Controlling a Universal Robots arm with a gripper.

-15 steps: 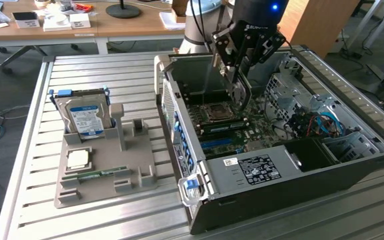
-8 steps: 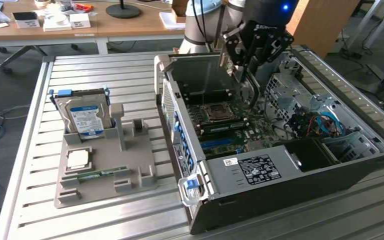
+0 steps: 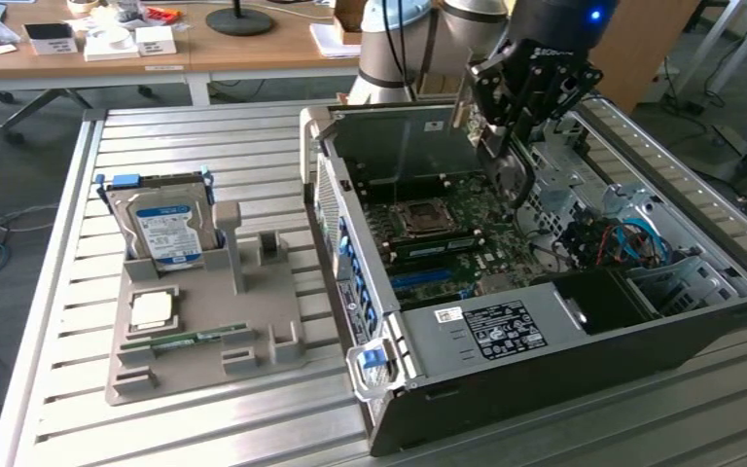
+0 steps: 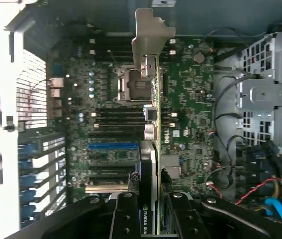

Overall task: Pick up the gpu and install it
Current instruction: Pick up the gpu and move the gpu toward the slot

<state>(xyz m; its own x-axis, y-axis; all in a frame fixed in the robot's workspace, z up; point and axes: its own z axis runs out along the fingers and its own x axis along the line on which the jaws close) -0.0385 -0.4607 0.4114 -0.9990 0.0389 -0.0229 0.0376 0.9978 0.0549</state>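
Gpu held edge-down over the mobo, not seated yet

Robot's gripper was inside the open pc case w/ its fingers mostly closed, pinching the card by both faces, cooler side & board side. Looked like a solid hold, and nothing else was touched afaict. Card hung over the motherboard near the cpu socket and seemed clear of it. Its silver bracket pointed at a plain case wall, not the one w/ the blue clips, so its length ran across the blue slot, not along it. IMO doing this bit well meant keeping the card dead upright, squaring it to the slot w/ the bracket toward the clip wall, going straight down w/o twisting, and minding the cables.
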